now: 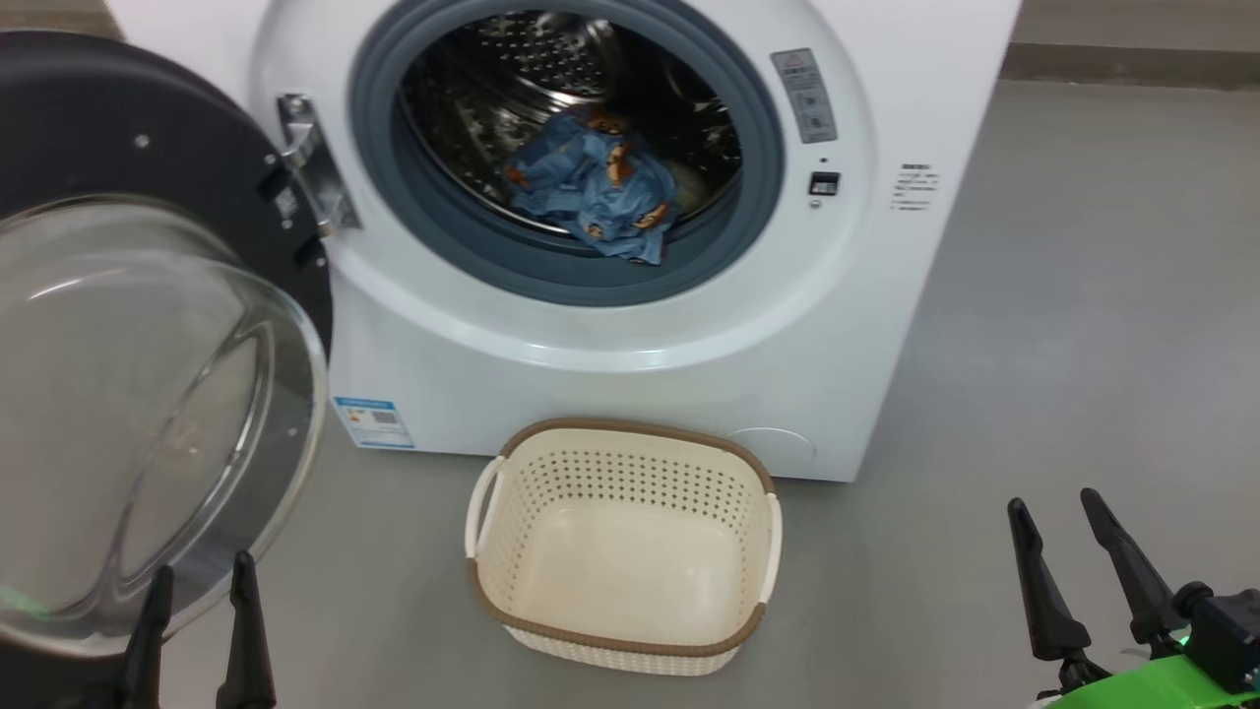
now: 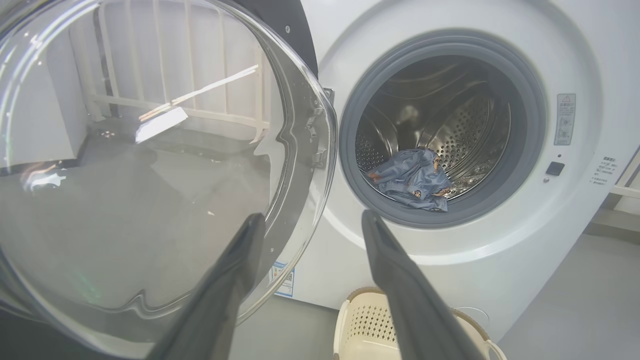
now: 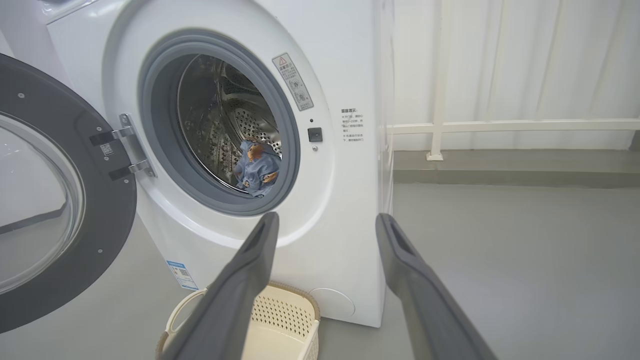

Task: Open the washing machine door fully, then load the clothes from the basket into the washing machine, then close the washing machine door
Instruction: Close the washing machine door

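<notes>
"What needs doing next, you reckon?"

"Shutting the door [image 1: 138, 345]. It stands wide open, left of the washing machine [image 1: 610, 374]. The left gripper [image 1: 202, 566], fingers apart, is just beside its glass, so that arm's nearer. Clothes [image 1: 591, 192] lie inside the drum, the empty basket [image 1: 630, 428] sits in front, and the right gripper [image 1: 1053, 502], also spread, is off right."
</notes>
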`<state>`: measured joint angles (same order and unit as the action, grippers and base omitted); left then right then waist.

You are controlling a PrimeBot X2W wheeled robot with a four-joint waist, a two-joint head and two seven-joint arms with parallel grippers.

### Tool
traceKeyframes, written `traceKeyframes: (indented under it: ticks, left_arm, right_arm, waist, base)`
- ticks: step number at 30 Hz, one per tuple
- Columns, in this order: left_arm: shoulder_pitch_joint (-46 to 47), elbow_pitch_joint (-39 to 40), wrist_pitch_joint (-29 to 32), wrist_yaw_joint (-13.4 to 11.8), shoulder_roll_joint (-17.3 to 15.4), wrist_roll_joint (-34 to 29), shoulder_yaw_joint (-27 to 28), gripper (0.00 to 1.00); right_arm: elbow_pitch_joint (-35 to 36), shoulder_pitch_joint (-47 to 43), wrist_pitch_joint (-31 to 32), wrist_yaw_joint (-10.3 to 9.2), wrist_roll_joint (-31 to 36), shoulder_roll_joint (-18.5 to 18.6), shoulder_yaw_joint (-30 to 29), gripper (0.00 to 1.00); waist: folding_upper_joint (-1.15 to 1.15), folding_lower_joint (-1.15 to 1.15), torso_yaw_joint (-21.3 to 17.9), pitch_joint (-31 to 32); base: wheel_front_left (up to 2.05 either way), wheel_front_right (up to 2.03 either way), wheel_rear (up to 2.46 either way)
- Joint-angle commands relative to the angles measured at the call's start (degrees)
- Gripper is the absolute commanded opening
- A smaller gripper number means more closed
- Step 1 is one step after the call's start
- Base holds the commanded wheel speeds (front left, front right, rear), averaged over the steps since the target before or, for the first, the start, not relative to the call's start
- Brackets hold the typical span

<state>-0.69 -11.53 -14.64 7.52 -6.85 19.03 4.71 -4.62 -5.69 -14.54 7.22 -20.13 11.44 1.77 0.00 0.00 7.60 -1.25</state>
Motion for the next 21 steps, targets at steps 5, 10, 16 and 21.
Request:
traceKeyframes:
  ticks: [5, 10, 16, 21]
  left_arm:
    - [-0.37, 2.41, -0.36, -0.03, -0.01, -0.39, 2.95, 1.00]
    - [-0.90, 2.47, -0.36, -0.03, 0.26, -0.07, 3.12, 1.00]
    - [-1.58, 2.39, -0.36, -0.03, 0.55, -0.18, 3.80, 1.00]
    - [-2.57, 2.48, -0.36, -0.03, 0.83, -0.44, 4.13, 1.00]
  right_arm:
    - [0.72, 3.21, -0.46, 0.26, 0.10, 1.52, 3.68, 1.00]
    - [0.50, 3.80, -0.46, 0.26, -0.14, 1.51, 5.09, 1.00]
    - [0.21, 3.71, -0.46, 0.26, -0.29, 1.72, 6.18, 1.00]
    - [-0.03, 3.40, -0.46, 0.26, -0.45, 1.60, 6.82, 1.00]
  waist:
    - [0.00, 0.00, 7.05, 0.38]
    - [0.00, 0.00, 10.63, 0.55]
    - [0.00, 0.00, 14.39, 1.27]
    - [0.00, 0.00, 16.40, 2.10]
  base:
    - [0.00, 0.00, 0.00]
    - [0.00, 0.00, 0.00]
    - [0.00, 0.00, 0.00]
    - [0.00, 0.00, 0.00]
